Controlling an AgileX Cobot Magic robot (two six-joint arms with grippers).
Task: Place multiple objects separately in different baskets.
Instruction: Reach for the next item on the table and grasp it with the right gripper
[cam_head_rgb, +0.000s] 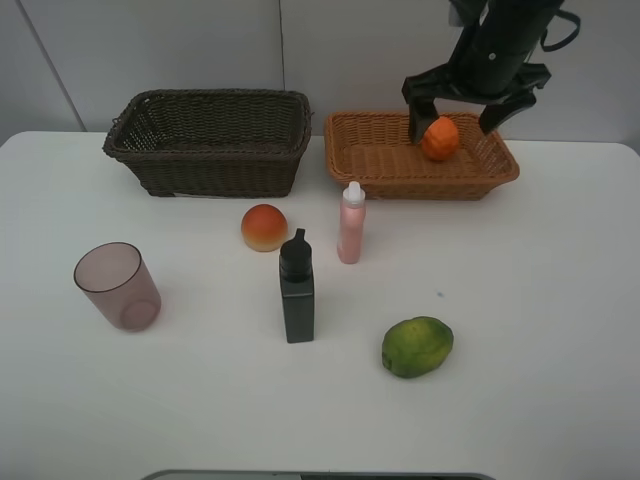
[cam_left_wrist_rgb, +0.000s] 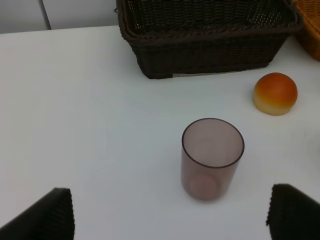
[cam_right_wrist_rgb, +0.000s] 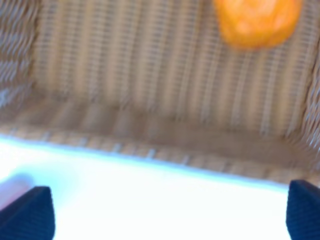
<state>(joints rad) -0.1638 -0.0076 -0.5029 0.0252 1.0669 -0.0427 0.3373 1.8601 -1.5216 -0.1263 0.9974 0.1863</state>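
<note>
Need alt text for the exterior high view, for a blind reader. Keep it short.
The right gripper, fingers spread, hangs over an orange tangerine inside the light tan basket, next to a dark brown basket. On the white table in front: mauve cup, peach-like fruit, black bottle, pink bottle, green citrus.

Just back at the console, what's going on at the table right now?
The right gripper hangs open above the light orange-tan wicker basket, with the orange tangerine inside it, free of the fingers. The left gripper, also open, faces the translucent mauve cup without touching it. The dark brown wicker basket looks empty. The orange-red peach-like fruit, slim pink white-capped bottle, black rectangular bottle and green citrus sit on the white table, unsorted.
</note>
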